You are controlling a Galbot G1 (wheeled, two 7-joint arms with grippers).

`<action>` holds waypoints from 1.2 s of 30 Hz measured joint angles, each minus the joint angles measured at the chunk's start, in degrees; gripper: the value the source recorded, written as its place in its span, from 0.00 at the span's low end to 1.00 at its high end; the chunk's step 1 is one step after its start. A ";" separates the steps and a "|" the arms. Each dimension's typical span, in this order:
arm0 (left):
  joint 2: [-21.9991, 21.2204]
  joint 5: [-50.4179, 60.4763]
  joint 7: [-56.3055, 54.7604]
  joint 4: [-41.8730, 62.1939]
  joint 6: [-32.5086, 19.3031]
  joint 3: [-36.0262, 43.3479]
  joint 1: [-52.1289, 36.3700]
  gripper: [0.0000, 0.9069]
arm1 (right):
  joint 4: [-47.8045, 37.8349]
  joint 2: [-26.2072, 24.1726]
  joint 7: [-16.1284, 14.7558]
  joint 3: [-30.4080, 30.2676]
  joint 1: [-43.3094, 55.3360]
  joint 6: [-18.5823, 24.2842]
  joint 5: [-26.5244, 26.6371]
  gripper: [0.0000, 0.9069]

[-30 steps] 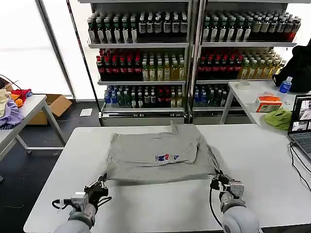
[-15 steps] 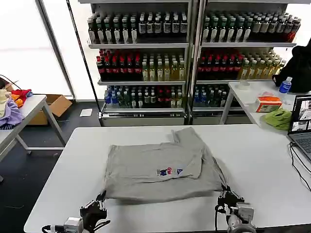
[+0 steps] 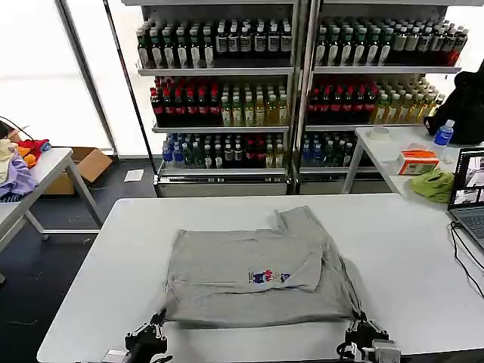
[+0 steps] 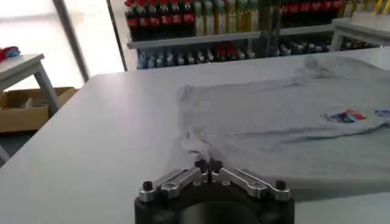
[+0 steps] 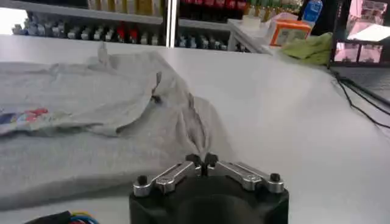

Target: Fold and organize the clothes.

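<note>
Both arms have drawn back toward you, dragging the T-shirt (image 3: 253, 276) nearer the table's (image 3: 408, 249) front edge; left gripper (image 4: 208, 165) pinches the near-left corner, right gripper (image 5: 202, 161) the near-right, fingers closed on cloth; its long axis runs between them; your wrist views show those pinches, the head view shows the skew.

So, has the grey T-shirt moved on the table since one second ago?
Yes. The grey T-shirt slid toward the table's near edge, away from the shelves.
</note>
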 measured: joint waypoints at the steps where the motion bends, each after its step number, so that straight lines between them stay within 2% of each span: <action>1: 0.06 0.01 0.11 0.33 -0.08 0.03 0.00 1.00 | 0.04 0.05 0.06 0.05 -0.25 0.01 -0.03 1.00; 13: -0.93 -0.30 -0.07 -0.46 0.21 0.21 0.48 1.00 | 3.59 0.89 0.98 2.23 -2.47 1.08 0.25 1.00; 23: -2.32 -4.01 0.63 -7.01 0.28 -2.12 -1.74 1.00 | 5.53 1.79 -1.08 7.73 2.36 5.48 2.16 1.00; 26: -2.36 -5.40 1.46 -7.82 -0.20 -3.56 -3.94 1.00 | 3.87 1.12 -3.13 9.57 5.71 6.76 3.13 1.00; 30: -1.57 -6.59 3.15 -7.84 -0.97 -4.86 -7.62 1.00 | -0.04 -0.85 -7.65 10.66 11.94 8.05 3.70 1.00; 36: 2.99 -8.46 7.11 -3.42 -2.66 -4.84 -15.36 1.00 | -8.96 -5.01 -15.25 9.11 23.27 7.97 3.82 1.00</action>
